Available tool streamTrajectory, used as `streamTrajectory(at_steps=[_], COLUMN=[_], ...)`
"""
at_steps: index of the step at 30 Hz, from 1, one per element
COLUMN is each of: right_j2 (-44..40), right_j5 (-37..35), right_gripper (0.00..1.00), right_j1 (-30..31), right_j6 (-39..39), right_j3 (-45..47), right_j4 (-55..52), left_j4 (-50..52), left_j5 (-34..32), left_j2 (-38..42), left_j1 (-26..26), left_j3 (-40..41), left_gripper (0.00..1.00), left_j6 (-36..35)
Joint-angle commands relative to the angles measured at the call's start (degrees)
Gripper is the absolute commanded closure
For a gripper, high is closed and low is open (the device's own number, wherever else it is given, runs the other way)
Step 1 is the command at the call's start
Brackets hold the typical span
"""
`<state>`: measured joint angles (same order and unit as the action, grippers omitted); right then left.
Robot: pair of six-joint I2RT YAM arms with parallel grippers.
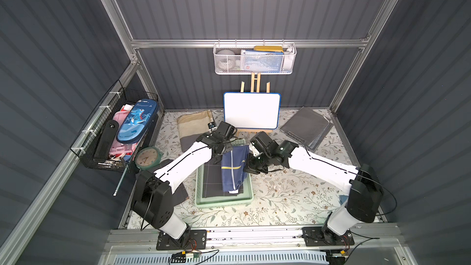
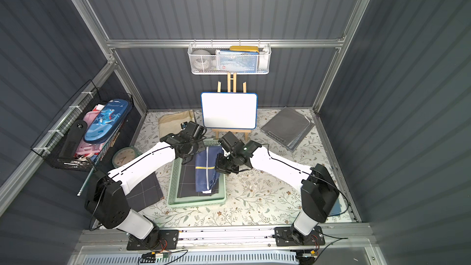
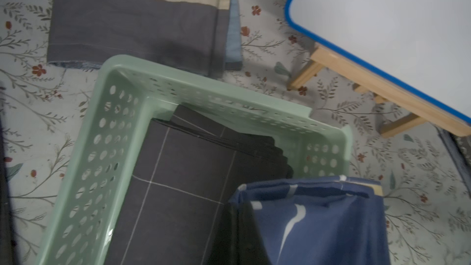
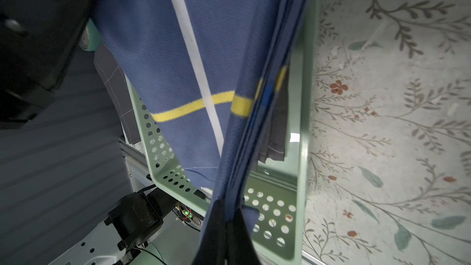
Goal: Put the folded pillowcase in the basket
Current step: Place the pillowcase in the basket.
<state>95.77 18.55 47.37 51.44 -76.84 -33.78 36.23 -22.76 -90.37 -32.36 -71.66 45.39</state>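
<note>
Left tool [image 1: 224, 153] and right tool [image 4: 230, 207] are each clenched on the upper end of the pillowcase [image 1: 233, 172]. It hangs below and between them. Its long axis runs along the basket [image 1: 224, 201], and its lower end lies inside. Both arms are equally near.

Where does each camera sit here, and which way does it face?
Top views: high over the robot's base side, facing down at the table; left arm and right arm show.
Left wrist: faces the basket and whiteboard; left gripper shows at the bottom.
Right wrist: faces the base along the pillowcase; right gripper pinches it.
Shared: both wrists see basket and pillowcase.
</note>
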Motion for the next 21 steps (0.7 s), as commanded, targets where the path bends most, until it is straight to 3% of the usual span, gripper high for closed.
streamTrajectory(at_steps=[1, 13, 21], right_j2=[3.72, 14.29, 16.88], right_j5=[1.62, 3.33, 3.45], right_gripper=[1.0, 1.0, 1.0], right_j1=[0.89, 3.6, 3.25], right_j6=[0.03, 0.38, 0.94], right_j3=[-2.81, -6.92, -5.35], right_j4=[2.08, 4.12, 5.51], left_j4=[-1.43, -5.79, -7.9], left_j5=[-1.83, -1.71, -1.15], left_j2=[2.48, -1.45, -1.81], left_j1=[2.75, 6.52, 6.74], left_j3=[2.05, 5.64, 8.39], left_gripper=[1.0, 1.0, 1.0], left_j6=[-0.57, -3.55, -3.54])
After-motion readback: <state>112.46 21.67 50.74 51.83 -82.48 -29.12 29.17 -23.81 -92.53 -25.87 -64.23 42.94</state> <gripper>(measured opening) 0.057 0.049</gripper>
